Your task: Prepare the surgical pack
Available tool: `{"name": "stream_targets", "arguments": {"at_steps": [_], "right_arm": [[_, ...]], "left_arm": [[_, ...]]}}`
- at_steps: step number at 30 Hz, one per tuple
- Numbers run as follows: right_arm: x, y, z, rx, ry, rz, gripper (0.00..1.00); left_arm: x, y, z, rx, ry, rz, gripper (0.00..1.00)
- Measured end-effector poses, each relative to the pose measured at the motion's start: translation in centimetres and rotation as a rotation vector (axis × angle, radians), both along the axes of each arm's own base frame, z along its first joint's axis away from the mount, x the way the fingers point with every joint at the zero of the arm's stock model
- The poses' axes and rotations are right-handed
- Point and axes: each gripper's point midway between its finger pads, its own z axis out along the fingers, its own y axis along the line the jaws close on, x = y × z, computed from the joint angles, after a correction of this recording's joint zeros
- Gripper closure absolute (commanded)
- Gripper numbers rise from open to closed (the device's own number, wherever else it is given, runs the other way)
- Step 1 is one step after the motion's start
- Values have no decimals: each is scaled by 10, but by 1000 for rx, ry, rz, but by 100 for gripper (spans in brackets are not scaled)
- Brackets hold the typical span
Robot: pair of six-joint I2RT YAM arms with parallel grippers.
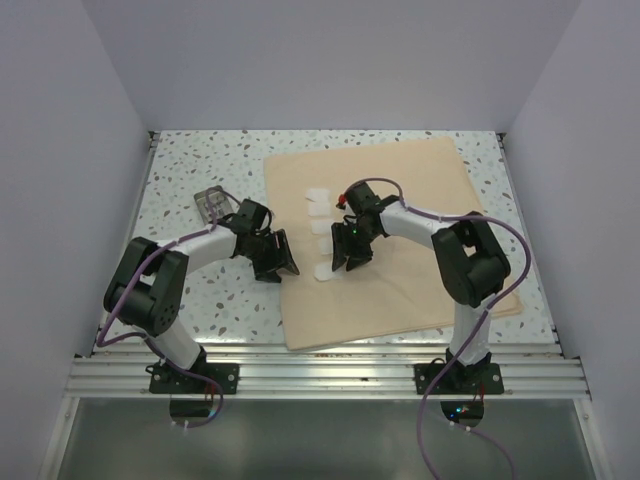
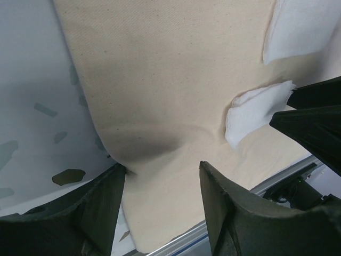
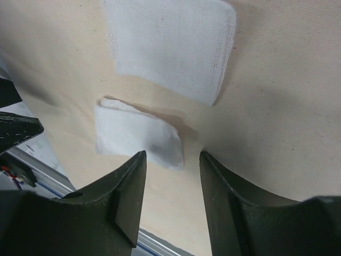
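The surgical pack's tan cloth lies spread flat on the speckled table. Five white gauze squares sit in a row near its left edge. In the right wrist view a small gauze piece lies below a larger one. My right gripper hovers open just over the cloth, the small gauze ahead of its left finger and the gauze's end between the fingers. My left gripper is open, straddling the cloth's left edge. The silver tin rests on the table left of the cloth.
The two grippers stand close together at the cloth's near-left part. White walls enclose the table on three sides. A metal rail runs along the near edge.
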Motion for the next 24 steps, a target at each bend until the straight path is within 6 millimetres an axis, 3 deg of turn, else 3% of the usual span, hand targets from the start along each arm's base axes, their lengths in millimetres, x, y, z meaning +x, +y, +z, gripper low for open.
{"name": "stream_targets", "arguments": {"at_steps": [11, 22, 24], "right_arm": [[4, 1, -5, -4, 11, -2, 66], [9, 7, -7, -6, 10, 6, 66], [10, 8, -7, -5, 7, 9, 70]], "left_arm": [[0, -1, 0, -4, -3, -3, 38], [4, -7, 1, -31, -10, -5, 38], [4, -7, 1, -33, -12, -6, 38]]}}
